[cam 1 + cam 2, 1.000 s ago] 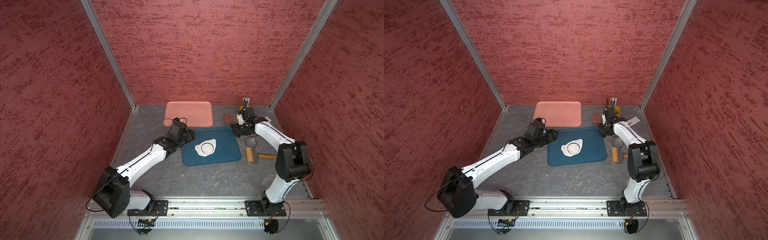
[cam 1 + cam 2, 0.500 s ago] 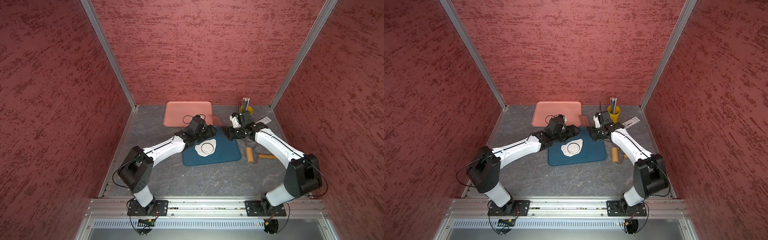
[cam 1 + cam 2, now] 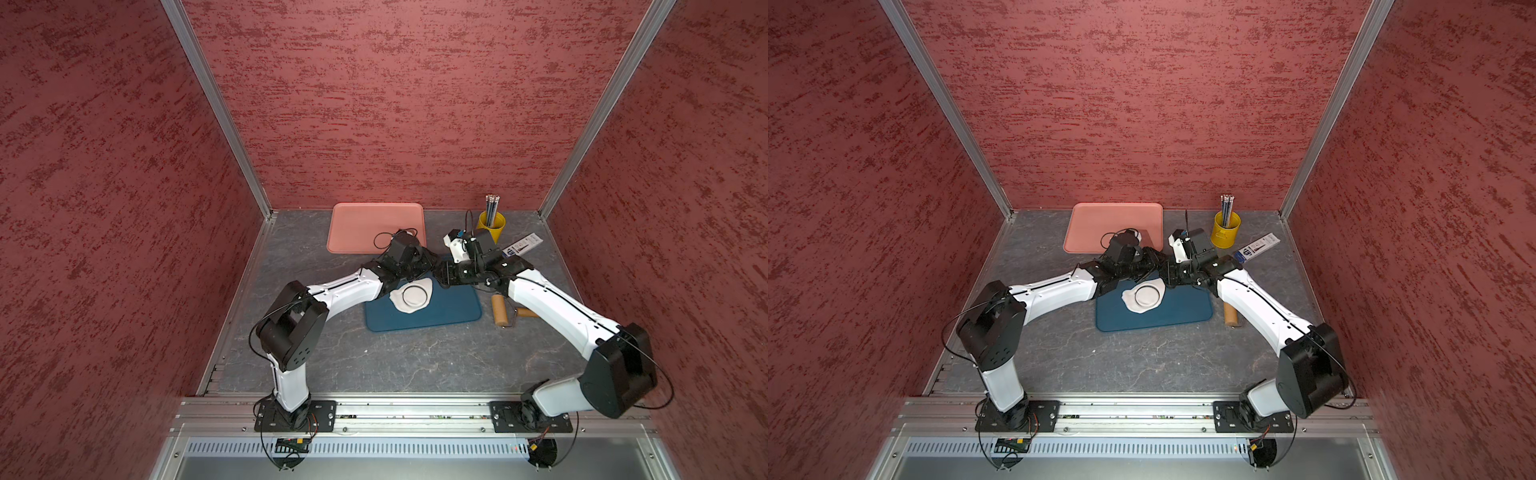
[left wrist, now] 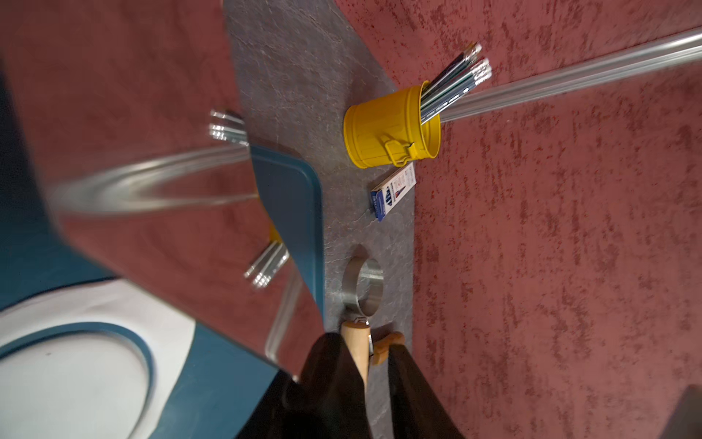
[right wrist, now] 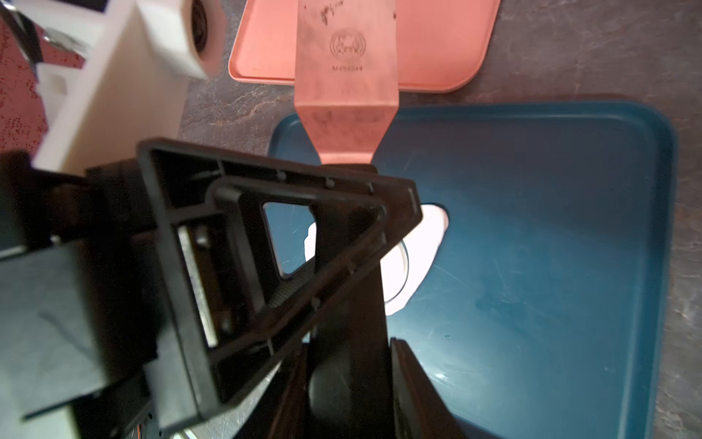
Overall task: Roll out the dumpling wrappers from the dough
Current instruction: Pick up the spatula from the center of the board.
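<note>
The white dough (image 3: 395, 300) lies flat on the blue tray (image 3: 449, 309), and a round dumpling wrapper (image 3: 414, 295) sits cut inside it. Both show in the left wrist view too, dough (image 4: 171, 327) around wrapper (image 4: 68, 380). My right gripper (image 5: 351, 353) is shut on the black handle of a metal spatula (image 5: 345, 76), held over the tray's back edge. My left gripper (image 4: 378, 342) meets it there (image 3: 424, 259). Its fingers stand a narrow gap apart with only table and the rolling pin on it showing between them. They cross the spatula handle in the right wrist view; I cannot tell whether they touch it.
A pink tray (image 3: 365, 226) lies at the back. At the right stand a yellow cup (image 3: 491, 226) of pencils, a blue-and-white packet (image 3: 521, 246), a wooden rolling pin (image 3: 500, 309) and a steel ring cutter (image 4: 362, 289).
My left arm has swung from the tray's left side across to its back edge, and its jaws have narrowed. My right arm has carried the spatula left toward it.
</note>
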Tool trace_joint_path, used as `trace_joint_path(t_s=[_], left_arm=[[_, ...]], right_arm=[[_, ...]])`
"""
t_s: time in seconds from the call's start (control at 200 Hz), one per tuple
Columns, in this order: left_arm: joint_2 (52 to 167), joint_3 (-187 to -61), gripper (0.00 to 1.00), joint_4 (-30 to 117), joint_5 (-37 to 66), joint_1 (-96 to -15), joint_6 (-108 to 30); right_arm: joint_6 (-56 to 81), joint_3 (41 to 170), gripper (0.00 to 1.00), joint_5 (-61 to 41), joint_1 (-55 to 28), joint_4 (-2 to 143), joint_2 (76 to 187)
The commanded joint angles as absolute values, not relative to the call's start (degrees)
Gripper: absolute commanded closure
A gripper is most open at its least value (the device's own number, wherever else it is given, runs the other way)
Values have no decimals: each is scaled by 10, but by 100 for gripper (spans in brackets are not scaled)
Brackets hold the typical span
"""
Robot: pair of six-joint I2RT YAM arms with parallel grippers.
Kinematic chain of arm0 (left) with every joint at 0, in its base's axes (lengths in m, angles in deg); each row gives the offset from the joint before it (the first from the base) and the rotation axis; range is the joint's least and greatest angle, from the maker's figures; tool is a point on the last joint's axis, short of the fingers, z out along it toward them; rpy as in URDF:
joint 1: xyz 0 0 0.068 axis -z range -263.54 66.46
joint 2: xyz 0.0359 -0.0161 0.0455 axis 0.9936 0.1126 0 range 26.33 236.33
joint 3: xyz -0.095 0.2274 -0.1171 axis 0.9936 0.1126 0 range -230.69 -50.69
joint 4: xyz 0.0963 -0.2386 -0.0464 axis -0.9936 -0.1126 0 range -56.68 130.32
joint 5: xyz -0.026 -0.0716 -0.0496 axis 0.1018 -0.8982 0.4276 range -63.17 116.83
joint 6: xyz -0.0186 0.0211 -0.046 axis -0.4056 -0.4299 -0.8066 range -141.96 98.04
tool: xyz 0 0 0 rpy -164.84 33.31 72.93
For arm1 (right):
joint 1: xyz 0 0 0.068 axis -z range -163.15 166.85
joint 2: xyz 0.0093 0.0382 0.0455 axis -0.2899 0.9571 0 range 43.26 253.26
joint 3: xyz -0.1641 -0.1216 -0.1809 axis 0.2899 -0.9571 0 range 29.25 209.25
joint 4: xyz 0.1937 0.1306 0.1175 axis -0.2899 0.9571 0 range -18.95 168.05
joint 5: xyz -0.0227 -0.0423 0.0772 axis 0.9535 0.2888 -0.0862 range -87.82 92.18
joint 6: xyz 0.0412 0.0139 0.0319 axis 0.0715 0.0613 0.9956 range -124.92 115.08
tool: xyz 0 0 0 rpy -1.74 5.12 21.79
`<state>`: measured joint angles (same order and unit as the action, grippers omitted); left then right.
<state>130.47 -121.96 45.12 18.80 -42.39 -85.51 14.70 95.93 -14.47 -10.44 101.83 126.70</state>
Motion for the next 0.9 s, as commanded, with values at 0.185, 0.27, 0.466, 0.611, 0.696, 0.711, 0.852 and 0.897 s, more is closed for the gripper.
trace_joint_path(t_s=[0.185, 0.27, 0.466, 0.611, 0.696, 0.711, 0.852, 0.897], left_arm=[[1260, -1203, 100, 515, 211, -432, -876], [1241, -1184, 100, 559, 207, -444, -891], [1197, -1156, 100, 632, 208, -456, -923], [1172, -1146, 100, 661, 223, -455, -923], [1170, -1148, 100, 661, 224, -454, -919], [1170, -1147, 100, 665, 224, -454, -919], [1172, -1143, 100, 698, 230, -447, -916], [1171, -1145, 100, 697, 230, -446, -914]], right_arm=[[170, 938, 76, -230, -104, 935, 1229], [208, 937, 43, -292, -89, 914, 1210], [354, 896, 26, -413, -45, 797, 1195], [411, 882, 26, -435, -38, 746, 1199], [498, 855, 28, -471, -37, 636, 1211], [517, 850, 29, -477, -37, 607, 1215], [626, 821, 45, -500, -38, 450, 1232], [624, 823, 52, -496, -38, 456, 1234]])
